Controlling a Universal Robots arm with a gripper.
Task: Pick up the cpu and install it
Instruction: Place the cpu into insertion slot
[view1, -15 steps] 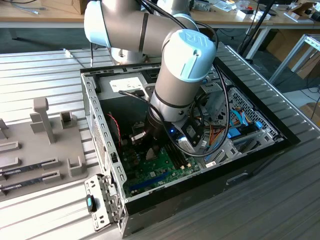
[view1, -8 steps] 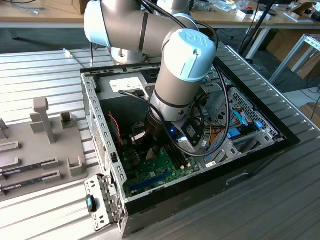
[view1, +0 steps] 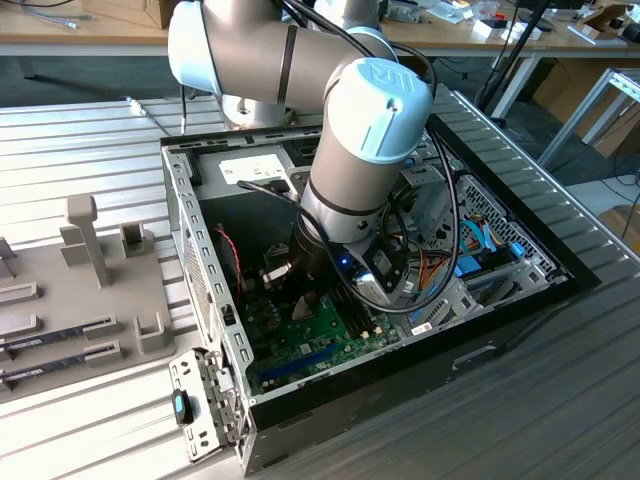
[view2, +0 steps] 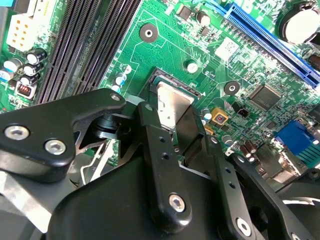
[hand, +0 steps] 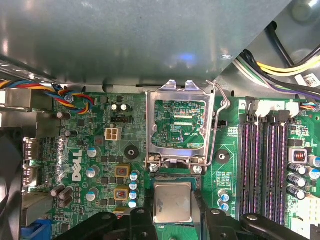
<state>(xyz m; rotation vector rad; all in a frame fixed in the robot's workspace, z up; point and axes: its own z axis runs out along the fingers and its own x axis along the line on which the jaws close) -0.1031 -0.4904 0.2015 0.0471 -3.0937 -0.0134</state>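
Silvery on top and green at the rim, the cpu (hand: 172, 202) is clamped between the two black fingers (hand: 142, 222) of the claw (hand: 173, 214). In the first wrist view it lies low over the green motherboard (hand: 100, 150), just beside the opened metal socket frame (hand: 150, 125) and its wire lever (hand: 216, 125). Whether the chip already touches the dark socket edge beneath it cannot be told. In the exterior view the arm (view1: 365, 150) reaches down into the open computer case (view1: 200, 260) on the ribbed desk (view1: 80, 130). Seating appears to be the step in hand. It is best done with the chip level, its edges square to the socket and its corner marks matched. It should travel straight down without sideways drag, under light pressure only.
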